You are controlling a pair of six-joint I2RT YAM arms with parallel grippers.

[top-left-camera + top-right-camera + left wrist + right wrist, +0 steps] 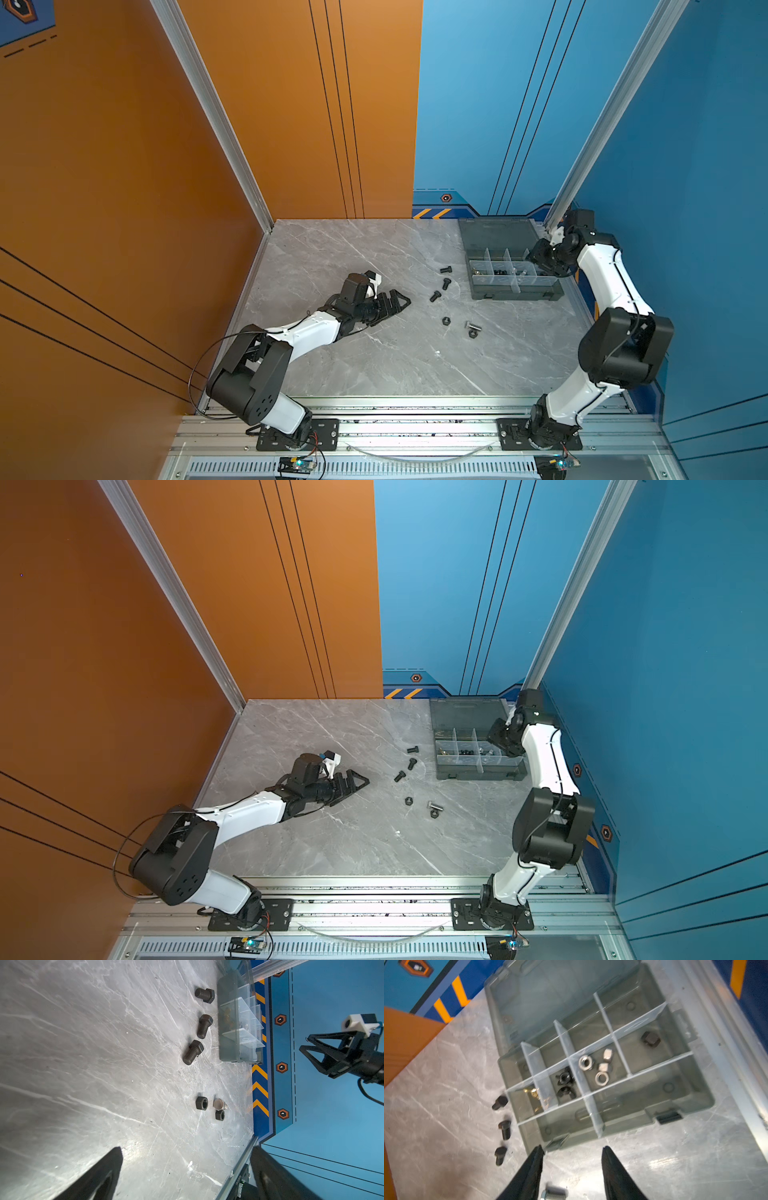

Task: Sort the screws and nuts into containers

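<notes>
On the left, the left gripper (401, 302) sits low over the marble table (332, 257), jaws spread and empty. Three black screws (446, 284), two black nuts (446, 321) and a silver screw (471, 325) lie loose just left of the containers (515, 286), where silver nuts (584, 1062) fill a middle compartment. At the containers' right end, the right gripper (573, 1148) hovers with jaws parted and empty.
</notes>
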